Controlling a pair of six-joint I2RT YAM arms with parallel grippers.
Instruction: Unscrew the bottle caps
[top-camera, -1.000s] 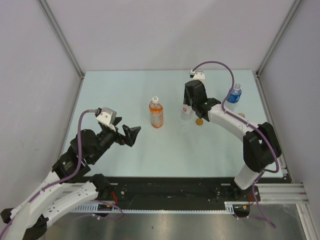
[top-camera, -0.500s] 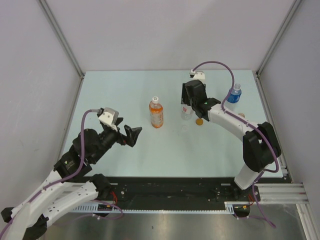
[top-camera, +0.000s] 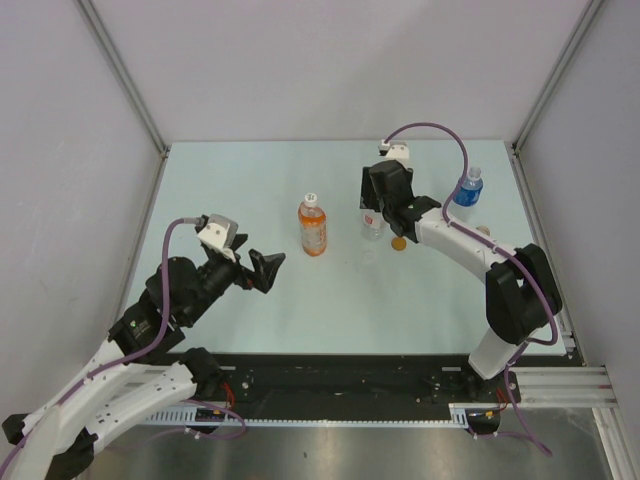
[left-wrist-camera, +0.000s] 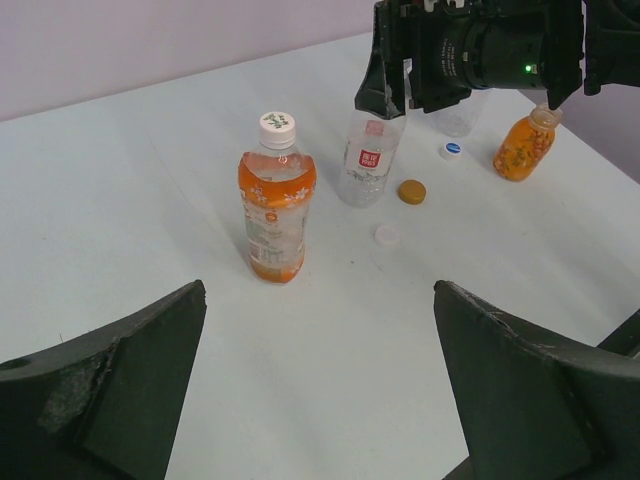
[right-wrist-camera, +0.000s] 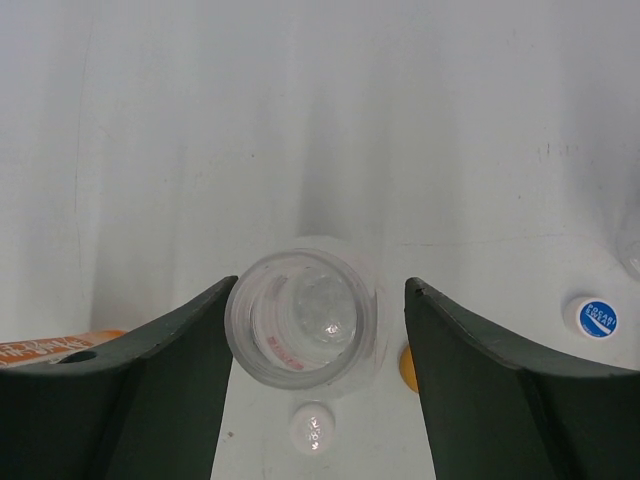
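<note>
An orange-drink bottle (top-camera: 312, 228) stands mid-table with its white cap (left-wrist-camera: 277, 124) on. My right gripper (right-wrist-camera: 318, 285) is open and hangs over a clear bottle (right-wrist-camera: 305, 330) whose neck is open, one finger on each side. A loose white cap (right-wrist-camera: 314, 428) and a loose orange cap (right-wrist-camera: 407, 368) lie on the table beside that bottle. A blue-and-white cap (right-wrist-camera: 596, 318) lies further right. My left gripper (left-wrist-camera: 318, 290) is open and empty, near and left of the orange-drink bottle, and it also shows in the top view (top-camera: 264, 270).
A blue-labelled clear bottle (top-camera: 467, 190) stands at the far right near the frame post. A small orange bottle (left-wrist-camera: 525, 145) without a cap stands near it. Grey walls close in the table (top-camera: 250, 180) on three sides.
My right gripper has opened wider over the clear bottle. My left arm has shifted a little. The bottles and loose caps have not moved.
</note>
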